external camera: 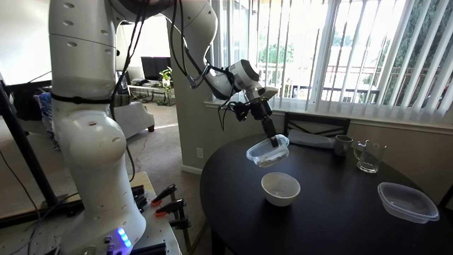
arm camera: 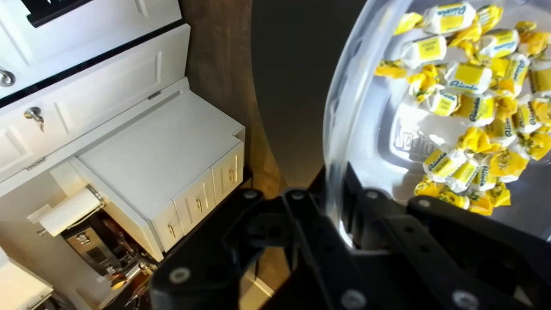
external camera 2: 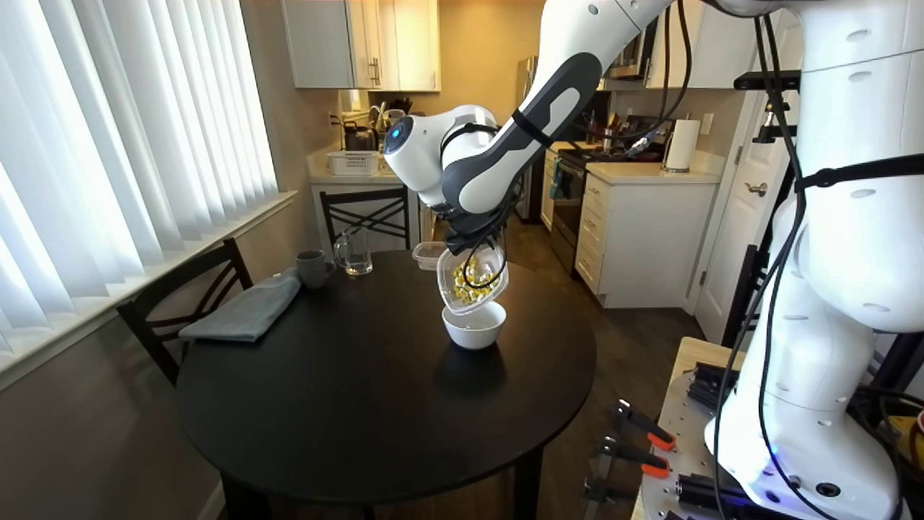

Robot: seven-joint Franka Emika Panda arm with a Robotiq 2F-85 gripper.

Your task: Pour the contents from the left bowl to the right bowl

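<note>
1. At left in an exterior view, your white arm [external camera: 86, 71] arches over and slants down above the dark round table [external camera: 230, 177].
2. At center, your gripper [external camera: 274, 141] pinches the tilted clear plastic bowl [external camera: 260, 151], its thin rim between the jaws.
3. In that bowl lie yellow-and-white candies [arm camera: 480, 107], their wrappers twisted.
4. Slightly right, below, the smooth white bowl [external camera: 281, 201] stands upright.

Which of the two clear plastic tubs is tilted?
The held tub, tipped in the gripper with wrapped candies inside; the other tub sits level on the table.
</note>
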